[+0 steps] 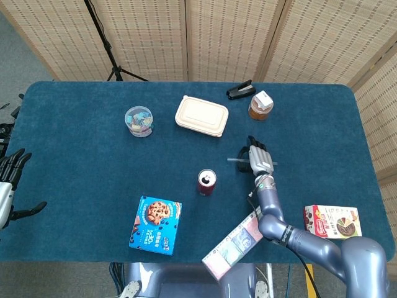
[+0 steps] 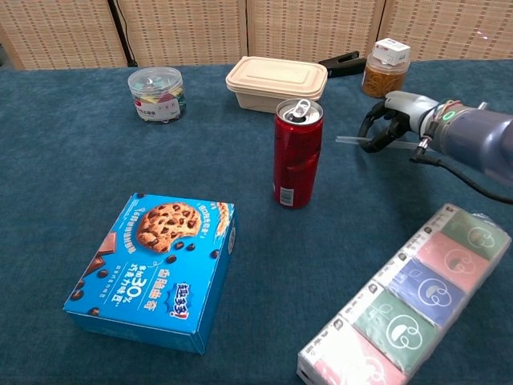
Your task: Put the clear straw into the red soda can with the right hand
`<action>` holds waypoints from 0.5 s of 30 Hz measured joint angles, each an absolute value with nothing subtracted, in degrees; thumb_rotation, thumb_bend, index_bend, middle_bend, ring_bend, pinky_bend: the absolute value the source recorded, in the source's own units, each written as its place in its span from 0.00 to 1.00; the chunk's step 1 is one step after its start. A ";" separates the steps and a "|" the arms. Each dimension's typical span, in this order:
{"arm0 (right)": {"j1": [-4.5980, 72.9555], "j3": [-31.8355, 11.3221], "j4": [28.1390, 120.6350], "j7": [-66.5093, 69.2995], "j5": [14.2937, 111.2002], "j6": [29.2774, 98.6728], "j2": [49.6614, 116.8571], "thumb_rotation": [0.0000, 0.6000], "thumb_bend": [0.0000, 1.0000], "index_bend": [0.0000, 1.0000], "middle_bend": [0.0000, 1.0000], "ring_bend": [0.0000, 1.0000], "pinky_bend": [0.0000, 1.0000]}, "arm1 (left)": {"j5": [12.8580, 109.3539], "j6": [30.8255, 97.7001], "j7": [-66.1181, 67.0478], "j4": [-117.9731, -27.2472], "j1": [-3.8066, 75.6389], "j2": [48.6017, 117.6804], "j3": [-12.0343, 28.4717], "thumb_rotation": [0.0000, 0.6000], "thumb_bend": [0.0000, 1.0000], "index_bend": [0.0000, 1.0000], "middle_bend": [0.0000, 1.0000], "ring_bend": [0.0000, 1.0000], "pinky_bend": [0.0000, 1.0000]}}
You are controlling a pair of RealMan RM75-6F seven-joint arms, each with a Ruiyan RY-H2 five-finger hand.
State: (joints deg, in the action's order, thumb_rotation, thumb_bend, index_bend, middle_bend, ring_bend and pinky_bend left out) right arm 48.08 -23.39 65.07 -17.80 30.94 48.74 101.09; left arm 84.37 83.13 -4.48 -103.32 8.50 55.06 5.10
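Clear plastic, thin and hard to read against the blue cloth, makes up the straw, which is held near level in the curled fingers of the right robot hand, one end protruding toward the red soda can. It appears to be lifted just off the surface, though contact cannot be ruled out. The can stands upright, apart from the robot hand, with its tab and dark opening visible on top. The left robot hand is seen at the far edge of the head view, fingers spread and grasping nothing.

For the step in hand, the straw should be raised well above the can's rim before any sideways travel is made, so that the can is not knocked over. The straw would then need to be tilted toward upright, its free end aimed at the small opening rather than the tab. A slow descent is advised, since the opening is narrow. The hold should be kept firm but light, as a thin straw may bend or slip between the fingers.
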 measured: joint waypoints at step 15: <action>38.38 -28.65 91.59 1.41 43.10 50.37 84.35 1.00 0.55 0.59 0.00 0.00 0.00 | 84.32 82.76 -6.06 -103.15 8.61 54.62 5.01 1.00 0.09 0.00 0.00 0.00 0.00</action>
